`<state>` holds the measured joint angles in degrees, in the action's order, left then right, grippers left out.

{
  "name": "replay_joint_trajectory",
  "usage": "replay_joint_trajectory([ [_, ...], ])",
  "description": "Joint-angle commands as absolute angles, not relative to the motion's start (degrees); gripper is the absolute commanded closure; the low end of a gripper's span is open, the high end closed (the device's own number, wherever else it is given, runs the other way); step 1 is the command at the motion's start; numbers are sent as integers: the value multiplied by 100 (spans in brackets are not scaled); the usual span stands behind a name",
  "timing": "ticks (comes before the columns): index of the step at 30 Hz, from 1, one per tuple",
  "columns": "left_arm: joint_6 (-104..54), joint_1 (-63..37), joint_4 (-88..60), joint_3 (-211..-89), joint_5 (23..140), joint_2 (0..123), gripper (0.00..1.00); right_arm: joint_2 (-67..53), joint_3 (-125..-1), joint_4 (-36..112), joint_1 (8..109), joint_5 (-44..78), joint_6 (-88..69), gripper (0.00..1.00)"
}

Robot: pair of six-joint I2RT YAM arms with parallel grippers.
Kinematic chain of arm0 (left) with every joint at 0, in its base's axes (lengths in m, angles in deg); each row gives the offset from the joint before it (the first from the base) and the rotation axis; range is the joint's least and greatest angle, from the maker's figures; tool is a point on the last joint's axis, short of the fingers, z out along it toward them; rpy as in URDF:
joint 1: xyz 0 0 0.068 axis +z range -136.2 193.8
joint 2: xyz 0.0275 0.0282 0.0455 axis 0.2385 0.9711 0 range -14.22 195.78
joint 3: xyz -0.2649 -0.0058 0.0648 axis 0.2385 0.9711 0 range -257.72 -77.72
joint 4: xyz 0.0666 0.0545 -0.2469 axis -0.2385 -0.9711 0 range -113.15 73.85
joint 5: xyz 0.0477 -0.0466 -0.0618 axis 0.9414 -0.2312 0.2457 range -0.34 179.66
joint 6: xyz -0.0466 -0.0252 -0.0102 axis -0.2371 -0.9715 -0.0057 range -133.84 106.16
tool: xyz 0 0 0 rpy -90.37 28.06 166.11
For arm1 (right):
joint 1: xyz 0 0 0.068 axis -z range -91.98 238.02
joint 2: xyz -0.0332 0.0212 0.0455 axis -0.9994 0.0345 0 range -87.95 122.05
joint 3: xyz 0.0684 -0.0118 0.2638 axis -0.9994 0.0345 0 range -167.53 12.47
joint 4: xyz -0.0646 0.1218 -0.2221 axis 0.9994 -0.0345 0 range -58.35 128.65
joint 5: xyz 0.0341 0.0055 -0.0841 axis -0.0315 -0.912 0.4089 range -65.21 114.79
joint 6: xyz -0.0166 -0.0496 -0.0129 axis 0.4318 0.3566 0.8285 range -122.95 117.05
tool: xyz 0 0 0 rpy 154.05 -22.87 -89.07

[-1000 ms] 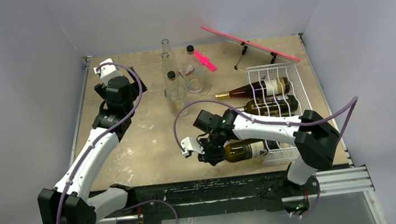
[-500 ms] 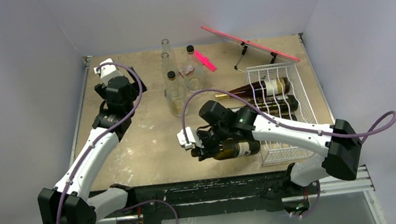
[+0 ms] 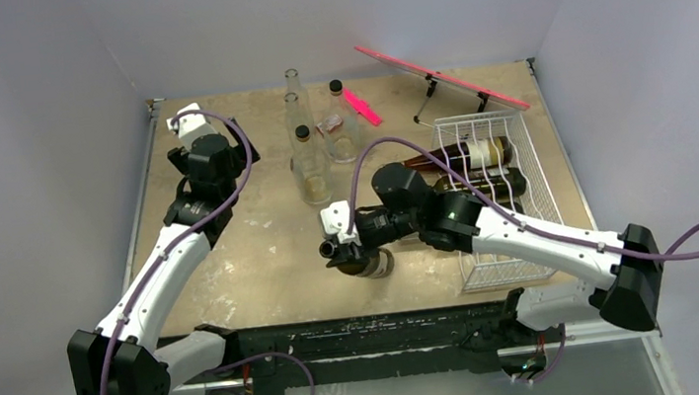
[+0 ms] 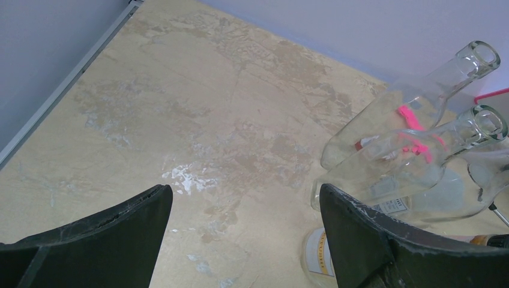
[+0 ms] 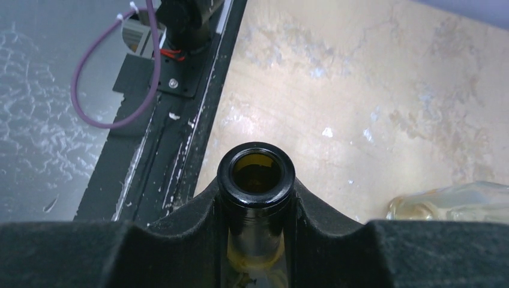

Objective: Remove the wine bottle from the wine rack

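The right gripper point(image 5: 256, 207) is clamping black, matte fingers point(image 5: 192, 225) around the smooth round neck of the dark amber glass bottle point(image 3: 373, 262), just left of the white wire rack point(image 3: 493, 268), above the mottled tan table point(image 3: 263, 257). The left gripper point(image 4: 243, 201) is gaping wide and empty. The fingers are hiding the bottle's body in the wrist view.

Table point(image 3: 263, 257), tan, worn. At 3 o'clock: wine rack point(image 3: 486, 124), white wire, three dark bottles point(image 3: 465, 156) lying inside, necks toward 9 o'clock. At 6 o'clock: wine bottle point(image 3: 373, 262), dark, outside the rack, gripped by the right gripper point(image 3: 342, 251). At 12 o'clock: clear glass bottles point(image 3: 309, 157), clustered upright. At 1 o'clock: pink board point(image 3: 441, 78) on a stand. At 10 o'clock: left arm point(image 3: 208, 164), apart from all items.
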<state>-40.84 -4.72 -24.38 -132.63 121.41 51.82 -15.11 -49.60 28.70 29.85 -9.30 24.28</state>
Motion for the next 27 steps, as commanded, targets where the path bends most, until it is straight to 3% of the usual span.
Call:
replay_joint_trajectory([
  [1,-4074,-499,-2258,-13462,12258,5140,8,-1954,-4742,4492,2958,-916,2043,100],
  [11,-4055,-494,-2275,-13478,12288,5184,8,-1889,-4129,6908,3240,-642,1281,100],
  [21,-3989,-497,-2278,-13484,12401,5149,8,-1585,-3988,8189,4056,-833,473,100],
  [27,-3990,-499,-2283,-13496,12400,5092,8,-1492,-4150,8109,4517,-662,466,100],
])
